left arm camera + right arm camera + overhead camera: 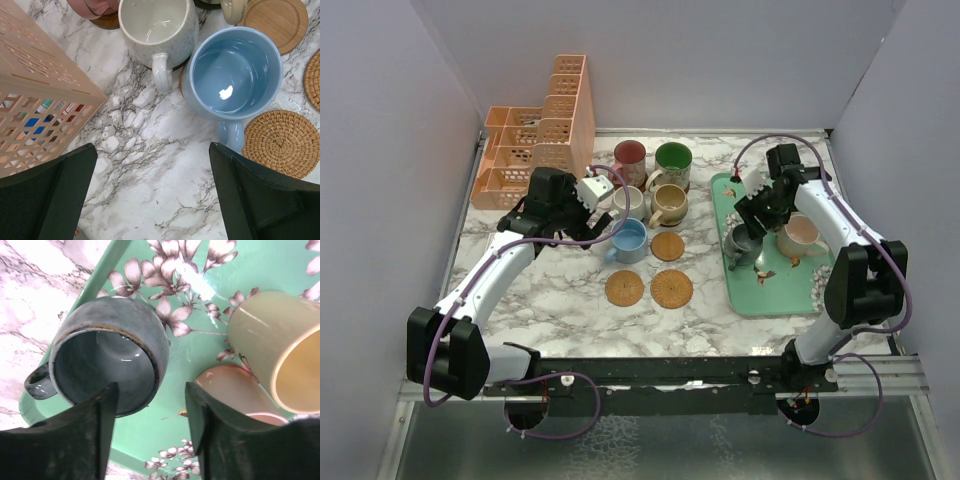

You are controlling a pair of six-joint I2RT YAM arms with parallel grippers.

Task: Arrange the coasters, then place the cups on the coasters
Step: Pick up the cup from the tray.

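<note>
**Kid:** Marble shows bare between the fingers of the left gripper [152,147]. They are spread wide and hold nothing.

**Friend:** What is close to it?

**Kid:** The blue mug [232,75] is just ahead, with its handle pointing back at one finger. The corner of the peach organiser [40,95] is just beside the other finger. It is tight at both sides and open in the middle.

**Friend:** Where are the coasters?

**Kid:** Three lie bare on the table [560,320]. A woven coaster [282,142] is right by the blue mug's handle. A second woven coaster [671,288] is next to it, and a smooth coaster [667,245] is behind that one. In front of them the marble is free up to the near edge.

**Friend:** And the other arm?

**Kid:** The right gripper [151,390] is over the green tray [205,357]. The grey mug [110,335] is at the tray's left edge. The fingers are apart with the mug's near rim between them. A strip of green shows between the mug and one finger, so it is not squeezing.

**Friend:** Is there room there?

**Kid:** Not much. The yellow mug [280,355] and the pink mug [235,390] crowd in just beside the grey one.
</note>
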